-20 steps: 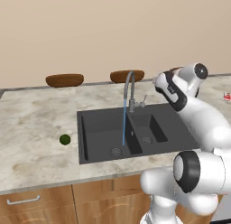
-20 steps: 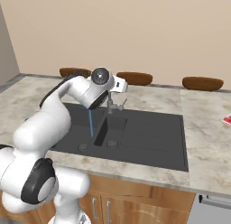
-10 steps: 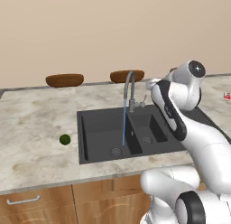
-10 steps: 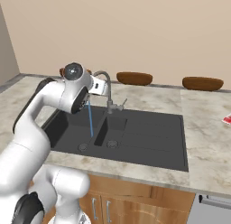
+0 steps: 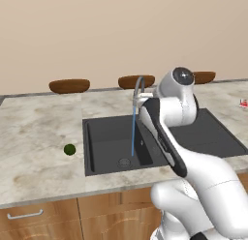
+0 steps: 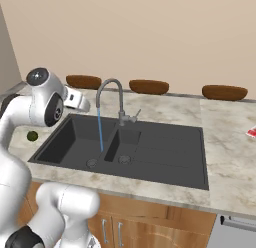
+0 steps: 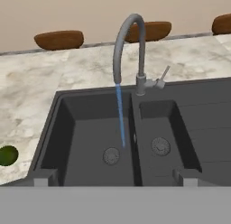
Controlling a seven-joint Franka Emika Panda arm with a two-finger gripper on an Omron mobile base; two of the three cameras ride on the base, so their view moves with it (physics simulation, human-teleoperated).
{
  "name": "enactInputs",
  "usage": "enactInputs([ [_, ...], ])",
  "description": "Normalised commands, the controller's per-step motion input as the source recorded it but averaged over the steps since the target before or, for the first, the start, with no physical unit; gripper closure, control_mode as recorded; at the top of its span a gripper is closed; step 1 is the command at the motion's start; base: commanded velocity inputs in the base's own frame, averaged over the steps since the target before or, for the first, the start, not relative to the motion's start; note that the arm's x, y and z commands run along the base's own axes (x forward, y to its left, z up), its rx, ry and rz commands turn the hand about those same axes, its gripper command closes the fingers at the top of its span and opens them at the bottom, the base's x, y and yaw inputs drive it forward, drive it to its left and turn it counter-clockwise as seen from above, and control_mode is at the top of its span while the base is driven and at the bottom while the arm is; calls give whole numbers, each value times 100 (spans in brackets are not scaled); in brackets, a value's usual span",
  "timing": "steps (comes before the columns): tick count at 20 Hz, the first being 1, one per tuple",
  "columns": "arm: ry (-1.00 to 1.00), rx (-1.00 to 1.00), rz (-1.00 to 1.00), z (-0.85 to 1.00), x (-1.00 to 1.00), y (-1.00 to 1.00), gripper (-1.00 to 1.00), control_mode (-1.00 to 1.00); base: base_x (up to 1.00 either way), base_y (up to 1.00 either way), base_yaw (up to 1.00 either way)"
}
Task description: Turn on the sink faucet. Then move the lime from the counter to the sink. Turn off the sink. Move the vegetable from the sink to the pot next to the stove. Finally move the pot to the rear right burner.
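Gripper (image 7: 115,179) wide open, holding nothing, poised above the near edge of the sink (image 7: 189,105). Faucet (image 7: 131,51) running, thin blue stream falling into the left basin near its drain. Lime (image 5: 69,149) resting on the marbled counter (image 5: 34,132), just left of the sink. Three brown bar stools (image 6: 149,86) along the far wall.

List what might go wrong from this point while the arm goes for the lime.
1. The lime is a small ball lying loose on the counter near the sink rim; a nudge from the open jaws may roll it away.
2. The tap stands tall over the basin divider; carrying the lime in low could clip it.
3. Water is running, so a lime dropped into the basin may get wet and slippery to pick up.
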Motion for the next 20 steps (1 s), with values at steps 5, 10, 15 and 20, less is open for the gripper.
enactInputs([
  [5, 12, -6, 0, 0, -29, 99, -100, -100, 0, 0, 0],
  [10, 9, -7, 0, -2, -20, 97, -100, -100, 0, 0, 0],
  [15, 0, -1, 0, -22, -1, 86, -100, -100, 0, 0, 0],
  [20, 0, 0, 2, -25, -8, 50, -100, -100, 0, 0, 0],
])
